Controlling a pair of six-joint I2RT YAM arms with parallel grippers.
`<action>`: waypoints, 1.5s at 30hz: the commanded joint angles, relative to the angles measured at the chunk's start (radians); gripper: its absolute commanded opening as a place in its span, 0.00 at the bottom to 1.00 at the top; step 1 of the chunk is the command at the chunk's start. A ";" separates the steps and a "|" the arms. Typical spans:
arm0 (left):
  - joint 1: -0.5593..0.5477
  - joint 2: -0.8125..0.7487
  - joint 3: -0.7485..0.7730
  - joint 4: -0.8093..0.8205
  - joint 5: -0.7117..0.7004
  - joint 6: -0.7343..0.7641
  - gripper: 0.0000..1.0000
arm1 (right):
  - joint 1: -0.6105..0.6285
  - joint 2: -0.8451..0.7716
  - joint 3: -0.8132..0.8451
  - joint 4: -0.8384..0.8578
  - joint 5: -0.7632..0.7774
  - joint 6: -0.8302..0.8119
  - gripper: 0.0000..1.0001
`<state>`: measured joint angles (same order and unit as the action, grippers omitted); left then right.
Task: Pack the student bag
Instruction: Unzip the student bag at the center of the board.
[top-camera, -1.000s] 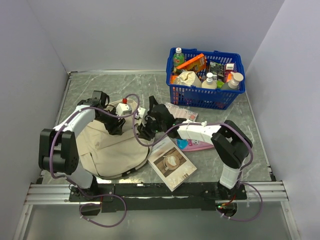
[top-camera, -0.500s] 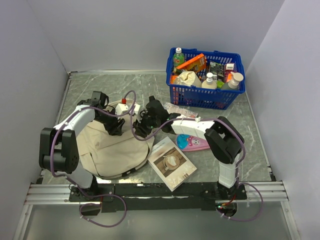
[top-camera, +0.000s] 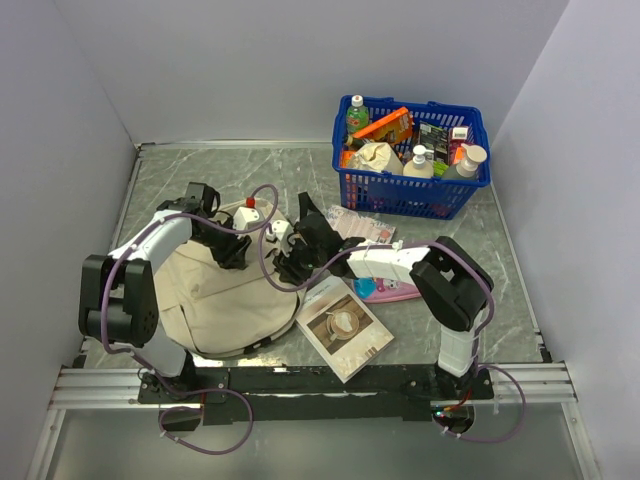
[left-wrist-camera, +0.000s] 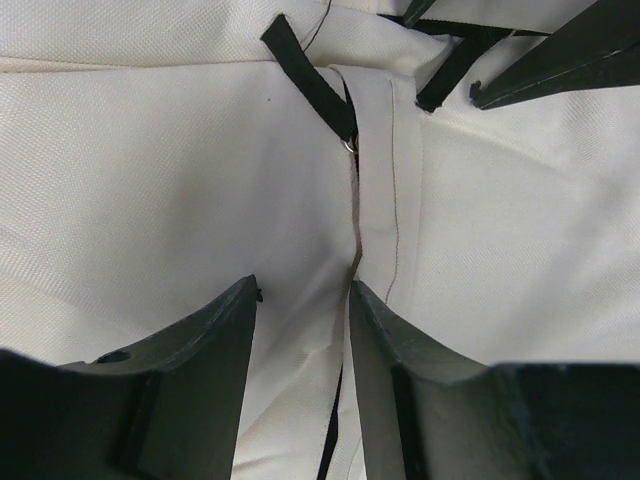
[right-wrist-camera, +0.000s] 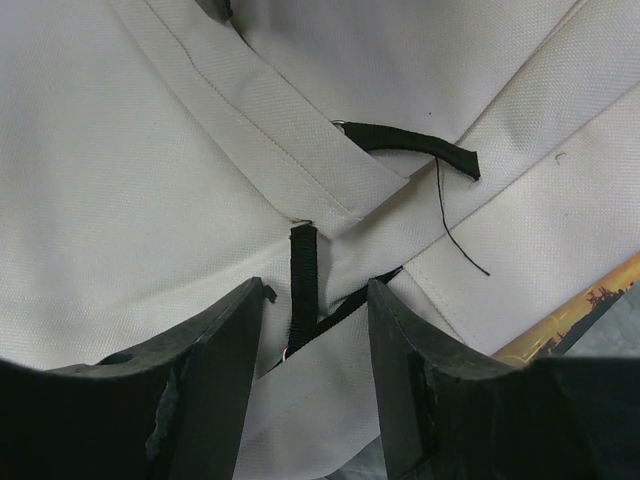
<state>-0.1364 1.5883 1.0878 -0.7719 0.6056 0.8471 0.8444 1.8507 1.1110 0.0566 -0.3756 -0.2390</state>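
Nearest the arm bases, a book (top-camera: 343, 327) lies flat on the grey marbled table (top-camera: 180, 175). Its cover shows a cup on a saucer, and its lettering is too small to read.

Just beside it, left of centre, lies the student bag (top-camera: 205, 300). The bag's long axis runs near to far, leaning a little to the right. Its broad rounded end is toward the bases and its narrower end points at the back wall. It is soft cream woven cloth with stitched seams, black webbing tabs and dark trim along the near edge. No logo or label shows on it.

A pink pencil case (top-camera: 390, 290) lies right of the book, partly under the right arm.

At the bag's far end the left gripper (top-camera: 232, 252) comes in from the left. Its wrist view shows the fingers apart over a stitched seam. The right gripper (top-camera: 288, 265) meets the bag's far right edge, fingers likewise apart, with a black strap (right-wrist-camera: 303, 265) running into the gap. I cannot tell whether either pair presses the cloth.

Farthest off, a blue basket (top-camera: 410, 190) holds bottles and packets whose print is unreadable.
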 joint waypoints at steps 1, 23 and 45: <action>-0.009 -0.010 0.007 0.022 0.046 0.007 0.48 | 0.007 0.021 0.030 -0.047 0.033 0.030 0.53; -0.005 0.068 0.064 0.010 0.092 -0.072 0.48 | 0.045 -0.100 -0.157 0.282 0.109 0.107 0.06; -0.097 0.094 0.159 -0.149 0.198 -0.042 0.57 | 0.047 -0.248 -0.336 0.539 0.064 0.257 0.00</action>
<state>-0.1909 1.6688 1.2331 -0.8825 0.7563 0.7746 0.8833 1.6718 0.7948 0.5255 -0.3157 0.0029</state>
